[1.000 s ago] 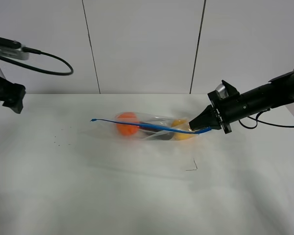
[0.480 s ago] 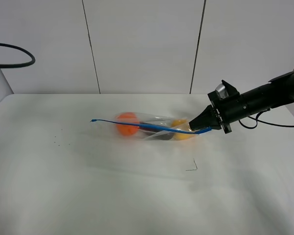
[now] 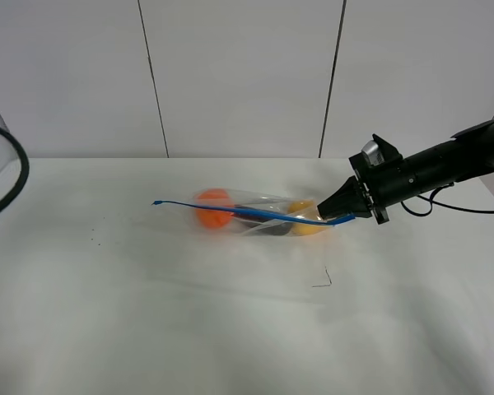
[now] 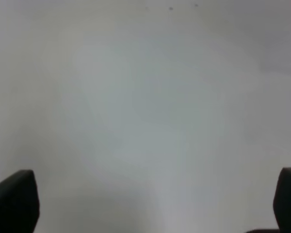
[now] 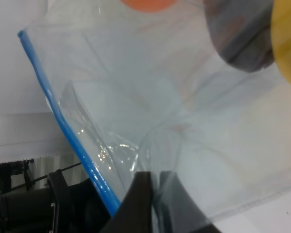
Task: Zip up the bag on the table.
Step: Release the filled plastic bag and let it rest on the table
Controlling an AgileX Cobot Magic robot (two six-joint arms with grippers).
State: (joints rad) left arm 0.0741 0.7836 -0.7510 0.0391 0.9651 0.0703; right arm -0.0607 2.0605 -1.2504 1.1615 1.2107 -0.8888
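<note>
The bag [image 3: 255, 216], clear crinkly plastic with a blue zipper strip [image 3: 230, 211] along its upper edge, lies on the matte white counter [image 3: 230, 329], its corner at the strip's end pinched tight in the closed right tool [image 3: 336, 216]. Inside, a yellow piece [image 3: 306, 222] sits nearest that tool, a dark purple piece [image 3: 272, 228] next, and a round orange fruit [image 3: 214, 207] farthest. The left tool [image 4: 150, 201] gapes wide, holding nothing, above plain white counter.

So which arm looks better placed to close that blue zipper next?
Probably the right. The right claw is shut on the bag by its blue zipper strip; the left claw hangs open over the table, with no bag in its view.
</note>
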